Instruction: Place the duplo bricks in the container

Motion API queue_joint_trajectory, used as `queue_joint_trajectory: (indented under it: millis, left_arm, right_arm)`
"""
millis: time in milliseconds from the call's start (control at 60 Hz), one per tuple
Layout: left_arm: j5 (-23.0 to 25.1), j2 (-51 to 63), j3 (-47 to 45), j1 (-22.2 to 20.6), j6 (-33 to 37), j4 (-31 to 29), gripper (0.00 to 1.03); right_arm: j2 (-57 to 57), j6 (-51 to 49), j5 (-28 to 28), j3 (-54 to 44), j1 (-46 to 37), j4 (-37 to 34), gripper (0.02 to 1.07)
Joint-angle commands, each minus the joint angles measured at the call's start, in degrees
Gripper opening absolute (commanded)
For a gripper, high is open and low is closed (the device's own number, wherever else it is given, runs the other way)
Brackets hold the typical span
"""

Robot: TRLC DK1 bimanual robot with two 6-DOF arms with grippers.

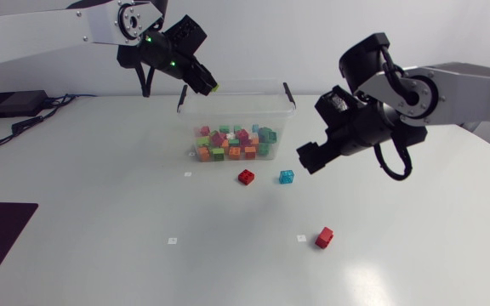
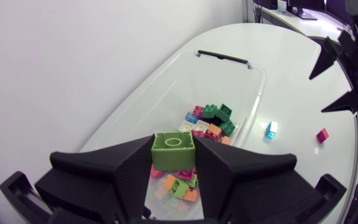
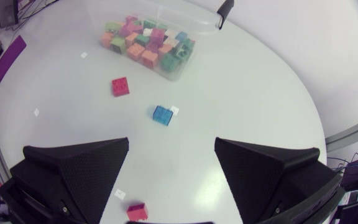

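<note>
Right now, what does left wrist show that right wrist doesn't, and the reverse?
Left wrist only: the green brick gripped in the left tool above the container, plus an outside look at the right tool. Right wrist only: the near red brick by the container, and the right tool's open fingers seen from behind. Both: the container, the blue brick and the far red brick.
</note>
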Motion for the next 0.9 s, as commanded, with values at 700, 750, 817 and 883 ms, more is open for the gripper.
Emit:
queue_joint_trajectory:
  millis: [700, 750, 817, 883]
  left_arm:
    - [0.42, -14.05, -14.70, -0.96, 5.46, -7.67, 0.98]
    - [0.42, -16.07, -17.86, -1.66, 6.52, -8.20, 0.98]
    - [0.42, -17.83, -20.41, -2.10, 7.75, -8.72, 0.98]
    - [0.42, -19.41, -22.78, -2.54, 9.16, -10.04, 0.98]
  right_arm:
    - [-1.32, -12.59, -0.18, -22.13, 2.52, 2.12, 0.99]
    - [-0.61, -13.03, -0.18, -22.49, 2.52, 2.55, 0.97]
    - [-0.09, -13.56, -0.18, -22.84, 2.52, 3.17, 0.96]
    - [0.27, -14.09, -0.27, -23.19, 2.52, 3.35, 0.96]
